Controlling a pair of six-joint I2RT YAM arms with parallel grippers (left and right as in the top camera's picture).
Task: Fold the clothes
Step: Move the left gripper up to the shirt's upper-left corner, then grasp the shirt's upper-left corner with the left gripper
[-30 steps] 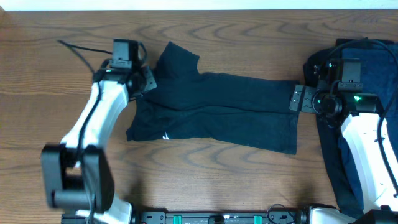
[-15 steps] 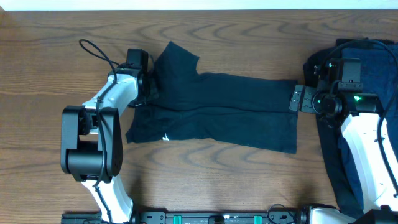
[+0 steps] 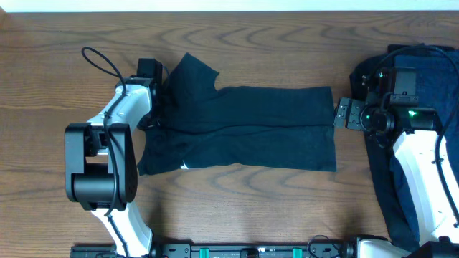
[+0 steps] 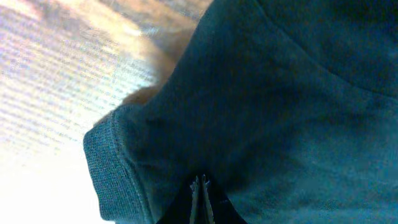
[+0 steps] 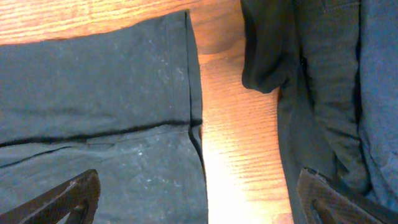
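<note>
Black T-shirt [image 3: 244, 125]: laid flat at the middle of the counter [image 3: 251, 208], left part pressed on by the clenched left end effector [image 4: 200, 186], probably for smoothing; right end effector [image 5: 196, 202] released at the opposite end.

The heap of navy and black cloth garments [image 3: 436, 68] runs off the overhead view's right edge; the small white label [image 3: 185, 165] on the plain black short-sleeved T-shirt [image 3: 272, 122] is too small to read; of the left end effector [image 4: 200, 190] only the tips show, beside blurred wooden worktop [image 4: 50, 81].

T-shirt [image 3: 244, 125] flat at table [image 3: 251, 208] centre, garment pile [image 3: 437, 68] at right edge, under right arm [image 3: 416, 165]
</note>
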